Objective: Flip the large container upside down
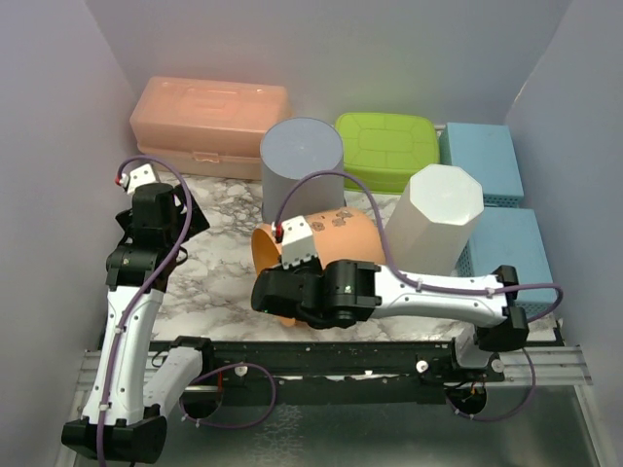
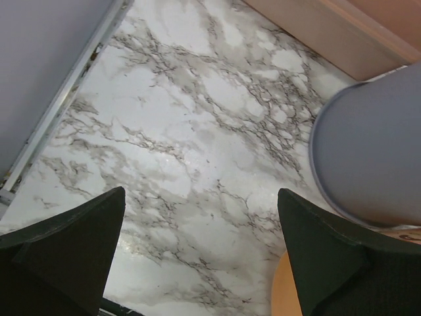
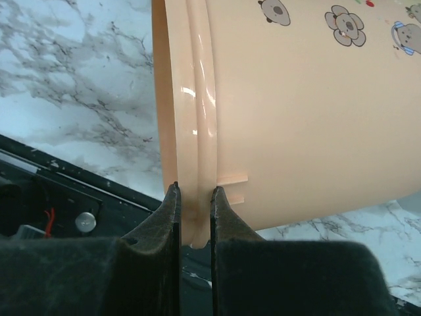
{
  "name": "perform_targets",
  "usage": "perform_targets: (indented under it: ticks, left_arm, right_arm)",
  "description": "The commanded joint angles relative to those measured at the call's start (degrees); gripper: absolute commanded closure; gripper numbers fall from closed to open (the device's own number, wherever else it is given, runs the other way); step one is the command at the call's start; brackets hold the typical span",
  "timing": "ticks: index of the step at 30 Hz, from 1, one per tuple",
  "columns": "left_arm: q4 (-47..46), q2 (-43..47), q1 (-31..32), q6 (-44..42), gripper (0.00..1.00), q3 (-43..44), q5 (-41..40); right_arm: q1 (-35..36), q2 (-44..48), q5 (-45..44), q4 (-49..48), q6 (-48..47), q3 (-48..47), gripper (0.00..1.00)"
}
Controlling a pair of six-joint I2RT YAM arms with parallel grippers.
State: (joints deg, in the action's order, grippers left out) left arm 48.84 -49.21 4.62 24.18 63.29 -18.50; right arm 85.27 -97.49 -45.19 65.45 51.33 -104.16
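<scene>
One orange container tipped on its side at frame centre, rim pinched by the closed right gripper, left gripper wide open, empty, at left; behind: one grey tub, one white tub, one green box, one peach box, two blue bins, possibly lidded

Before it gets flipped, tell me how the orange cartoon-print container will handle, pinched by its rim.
The orange container looks like thin plastic, so probably light. Its glossy rim, all the right pincer pinches, may slip. Round sides: likely to roll if released.
</scene>
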Motion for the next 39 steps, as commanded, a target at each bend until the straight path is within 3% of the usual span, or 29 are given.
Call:
perform_targets:
  ticks: [1,5,12,20,28,39]
  left_arm:
    - [1.47,-0.17,-0.1,0.13,0.01,1.45,-6.5]
    - [1.16,0.33,-0.97,-0.4,0.01,0.18,-9.06]
    - [-1.29,-1.25,-7.9,-1.9,0.01,-1.46,-1.55]
    - [-5.54,-5.3,-21.62,-2.66,0.01,-4.37,16.57]
    - [-6.04,-5.73,-23.45,-2.33,0.01,-4.88,14.59]
    - [-7.27,-5.73,-25.85,-1.2,0.01,-6.86,14.91]
  right_arm:
    - [1.11,-6.85,-4.31,2.58,0.42,-2.49,0.99]
    - [3.02,-13.3,-6.07,5.22,1.84,-6.25,0.99]
    - [6.1,-18.52,-10.3,4.41,0.23,-7.12,0.99]
    - [9.34,-23.85,-15.23,4.45,-4.3,-8.76,1.0]
    - [10.5,-28.36,-14.96,2.59,-9.55,-13.13,0.99]
    - [12.75,-27.92,-13.19,-9.19,-18.75,-4.66,0.99]
